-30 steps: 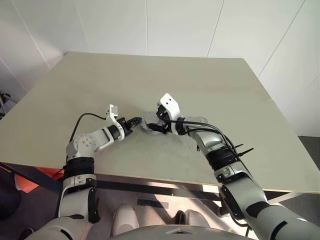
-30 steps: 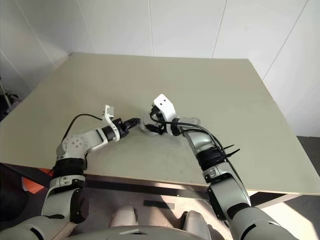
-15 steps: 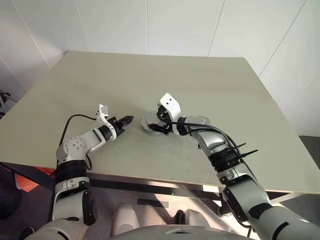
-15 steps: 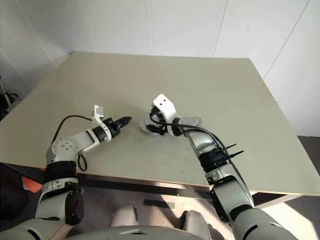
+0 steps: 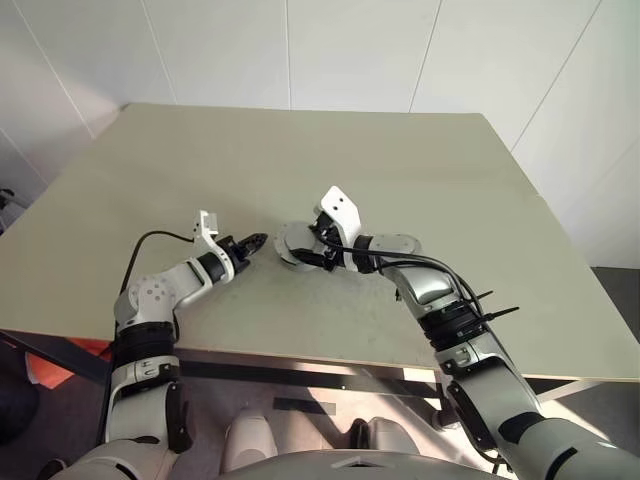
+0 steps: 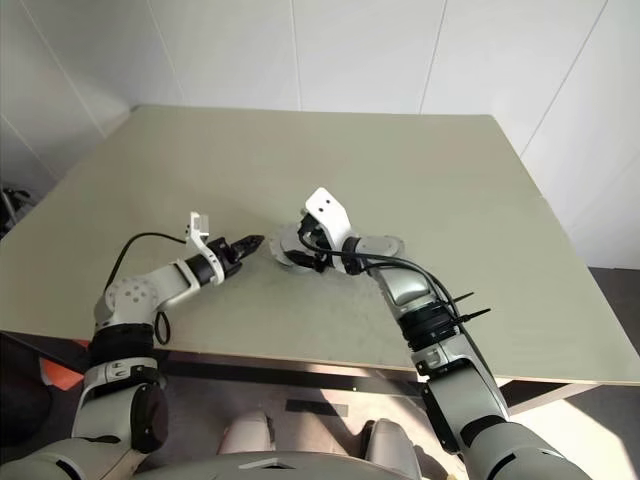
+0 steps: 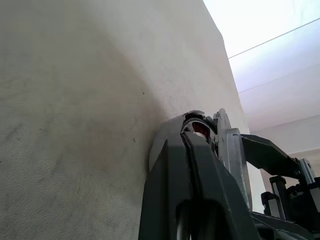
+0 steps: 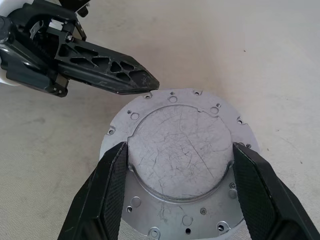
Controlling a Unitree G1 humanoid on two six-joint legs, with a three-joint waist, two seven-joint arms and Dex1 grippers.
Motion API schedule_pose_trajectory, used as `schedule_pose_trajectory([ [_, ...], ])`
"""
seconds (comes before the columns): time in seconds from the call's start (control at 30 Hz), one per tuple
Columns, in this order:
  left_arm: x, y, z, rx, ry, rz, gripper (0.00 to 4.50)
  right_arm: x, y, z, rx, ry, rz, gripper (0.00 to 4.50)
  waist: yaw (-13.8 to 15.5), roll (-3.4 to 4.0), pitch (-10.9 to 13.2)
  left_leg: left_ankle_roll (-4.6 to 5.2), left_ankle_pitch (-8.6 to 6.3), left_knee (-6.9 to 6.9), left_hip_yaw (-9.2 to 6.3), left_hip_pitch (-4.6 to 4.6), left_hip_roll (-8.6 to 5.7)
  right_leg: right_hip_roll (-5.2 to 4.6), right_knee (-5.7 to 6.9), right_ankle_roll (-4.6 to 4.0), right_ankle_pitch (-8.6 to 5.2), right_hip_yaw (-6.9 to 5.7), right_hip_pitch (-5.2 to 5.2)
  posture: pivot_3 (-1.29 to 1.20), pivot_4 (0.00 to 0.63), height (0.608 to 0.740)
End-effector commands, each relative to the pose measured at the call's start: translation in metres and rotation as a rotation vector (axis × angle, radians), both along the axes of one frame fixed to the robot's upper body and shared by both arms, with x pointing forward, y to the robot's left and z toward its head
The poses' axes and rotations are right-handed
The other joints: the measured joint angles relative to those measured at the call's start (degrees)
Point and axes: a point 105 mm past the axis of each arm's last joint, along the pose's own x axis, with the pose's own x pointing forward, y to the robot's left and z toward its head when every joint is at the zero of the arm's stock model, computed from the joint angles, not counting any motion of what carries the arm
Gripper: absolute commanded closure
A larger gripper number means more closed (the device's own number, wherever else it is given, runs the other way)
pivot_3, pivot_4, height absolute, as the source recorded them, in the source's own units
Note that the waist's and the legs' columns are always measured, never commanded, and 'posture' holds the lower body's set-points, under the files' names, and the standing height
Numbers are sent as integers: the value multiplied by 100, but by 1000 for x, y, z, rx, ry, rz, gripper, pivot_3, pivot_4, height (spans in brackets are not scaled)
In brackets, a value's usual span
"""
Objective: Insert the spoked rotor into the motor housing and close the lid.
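Left and right eye views: The worktop [image 5: 420, 170] is seen as a matt, pale olive-grey slab, bare apart from one round silver assembly near its middle. The right gripper [image 5: 303, 257] is laid across that assembly from the right, jaws spread wide around it. The left gripper [image 5: 252, 240] is parked just to the left of it, jaws shut and empty, tip aimed at the part; this is judged to be a stand-off so that the right arm can work unobstructed.

Left wrist view: The closed jaws are seen as one dark wedge. Past the tip, a silver-grey rim is visible edge-on, with a small red-orange glint inside it, taken for the windings of the motor housing [image 7: 196, 128]. The worktop surface appears finely grained and faintly speckled.

Right wrist view: The lid [image 8: 181, 150] is seen flat-on: a round disc of scratched, dull aluminium, with a raised central plate and a flange pierced by small holes. The fingers [image 8: 102, 197] stand at either side of the raised plate, at its edge; whether they press on it cannot be told. The lid is judged to be seated over the housing. The spoked rotor is presumably enclosed beneath.
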Motion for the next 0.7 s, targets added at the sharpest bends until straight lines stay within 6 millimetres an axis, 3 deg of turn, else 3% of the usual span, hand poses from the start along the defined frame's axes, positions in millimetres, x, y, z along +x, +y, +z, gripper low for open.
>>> schedule_pose_trajectory([
  [0.03, 1, 0, 9, -3, -44, 0, 4500, 6, 3, 21, 25, -65, -12, 1356, 1, 0, 0, 0, 0, 0, 0, 0, 0, 0, 1, 0, 0, 0, 0, 0, 0, 740],
  [0.3, -1, -1, 8, 0, -41, -6, 4500, 15, -5, 1, -73, -27, -74, 1356, 9, 0, 0, -2, 1, 3, 0, -2, 0, -1, 1, 0, 0, 0, 0, 0, 0, 740],
  [0.7, 0, 0, 9, 3, -42, -5, 4500, 12, -14, -11, -124, -5, -67, 1356, 22, 0, 0, -4, 3, 7, 0, 1, -1, -2, 4, 0, 0, 0, 7, 0, 0, 740],
])
